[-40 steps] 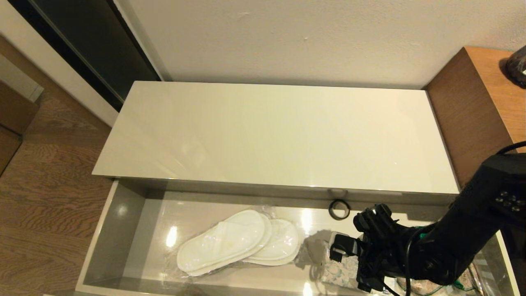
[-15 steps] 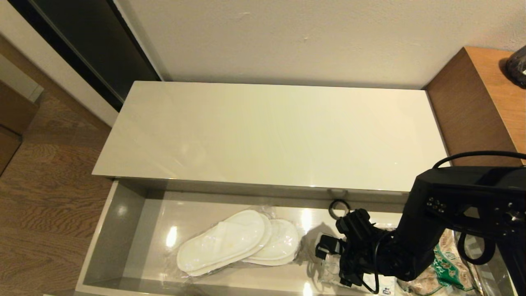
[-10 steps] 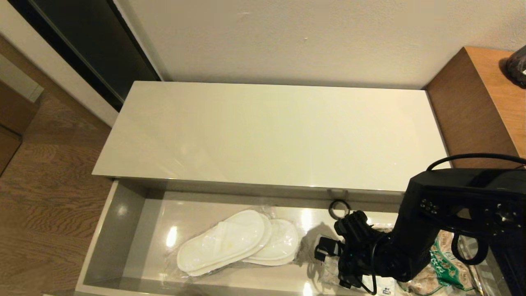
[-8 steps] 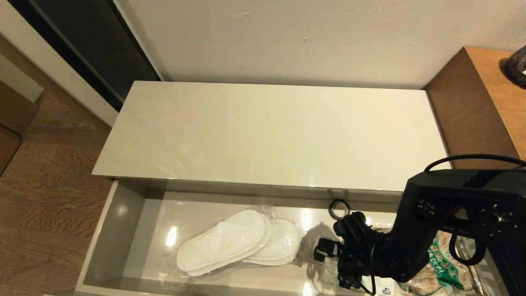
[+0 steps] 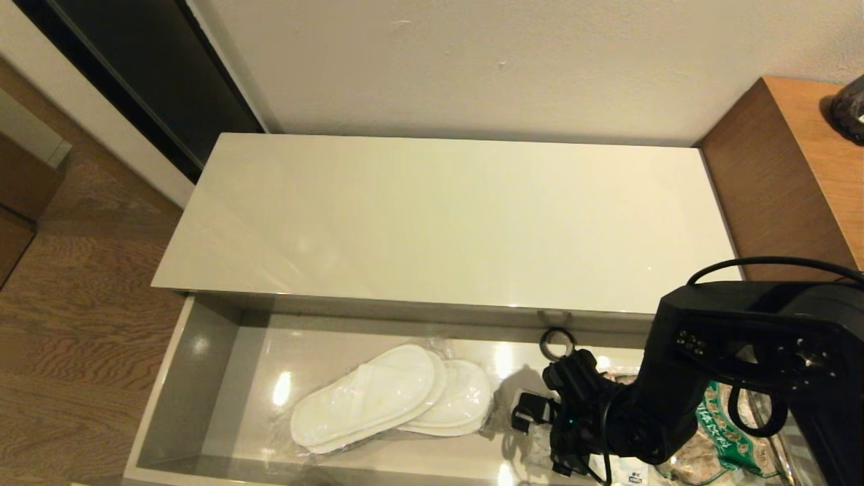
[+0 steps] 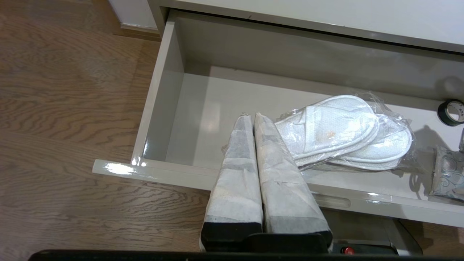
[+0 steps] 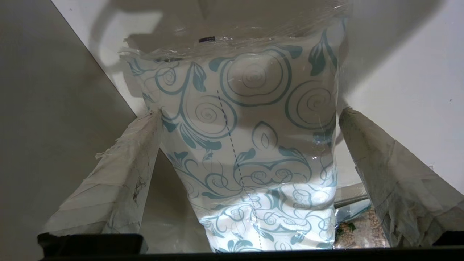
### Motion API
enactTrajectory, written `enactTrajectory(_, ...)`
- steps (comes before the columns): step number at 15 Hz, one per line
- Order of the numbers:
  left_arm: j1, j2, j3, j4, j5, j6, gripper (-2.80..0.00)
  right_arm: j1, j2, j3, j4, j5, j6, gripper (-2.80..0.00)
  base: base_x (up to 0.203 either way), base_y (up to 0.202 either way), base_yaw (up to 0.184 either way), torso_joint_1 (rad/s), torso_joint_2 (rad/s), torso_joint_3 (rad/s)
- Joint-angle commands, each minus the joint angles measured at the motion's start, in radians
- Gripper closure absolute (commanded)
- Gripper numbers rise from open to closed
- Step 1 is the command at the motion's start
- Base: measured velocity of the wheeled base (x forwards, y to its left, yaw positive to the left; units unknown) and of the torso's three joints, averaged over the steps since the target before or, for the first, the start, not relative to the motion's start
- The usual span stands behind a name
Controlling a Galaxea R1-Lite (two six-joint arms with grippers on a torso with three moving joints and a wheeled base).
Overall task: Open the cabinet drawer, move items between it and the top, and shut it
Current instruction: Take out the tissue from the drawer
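The cabinet drawer (image 5: 196, 378) stands pulled out below the bare cream top (image 5: 445, 216). The wrapped white slippers (image 5: 391, 398) lie in its middle, also seen in the left wrist view (image 6: 337, 130). My right gripper (image 5: 540, 435) is down inside the drawer's right part. It is open and straddles the patterned tissue pack (image 7: 250, 145), with a taped finger (image 7: 145, 145) at each side of the pack. The arm hides most of the pack in the head view. My left gripper (image 6: 250, 116) is shut and empty, parked before the drawer front near the slippers.
A small black ring (image 5: 557, 344) lies at the drawer's back wall. A brown snack bag with a green band (image 5: 715, 432) lies at the drawer's right end under my right arm. The taller brown wooden unit (image 5: 790, 175) stands to the right.
My right arm has swung further over the drawer, and its gripper has shifted left and lower around the tissue pack. The slippers and ring have not moved.
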Motion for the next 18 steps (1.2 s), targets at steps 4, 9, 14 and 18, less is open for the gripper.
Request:
enactTrajectory(4, 0.000, 0.001, 0.000, 0.000, 0.001, -0.001, 0.00, 0.000, -0.007, 0.001, -0.002, 0.027, 0.017, -2.80, 0.000, 0.000, 0.000, 0.000, 0.00, 0.000)
enactTrajectory(9, 0.000, 0.001, 0.000, 0.000, -0.001, -0.001, 0.00, 0.000, -0.001, -0.001, 0.001, 0.059, 0.026, -2.80, 0.000, 0.000, 0.000, 0.000, 0.00, 0.000)
enactTrajectory(14, 0.000, 0.001, 0.000, 0.000, 0.001, -0.001, 0.00, -0.001, 0.005, -0.021, 0.012, 0.080, 0.032, -2.80, 0.000, 0.000, 0.000, 0.000, 0.00, 0.000)
enactTrajectory(18, 0.000, 0.001, 0.000, 0.000, 0.001, -0.001, 0.00, -0.001, 0.006, -0.022, 0.012, 0.082, 0.032, -2.80, 0.000, 0.000, 0.000, 0.000, 0.00, 0.000)
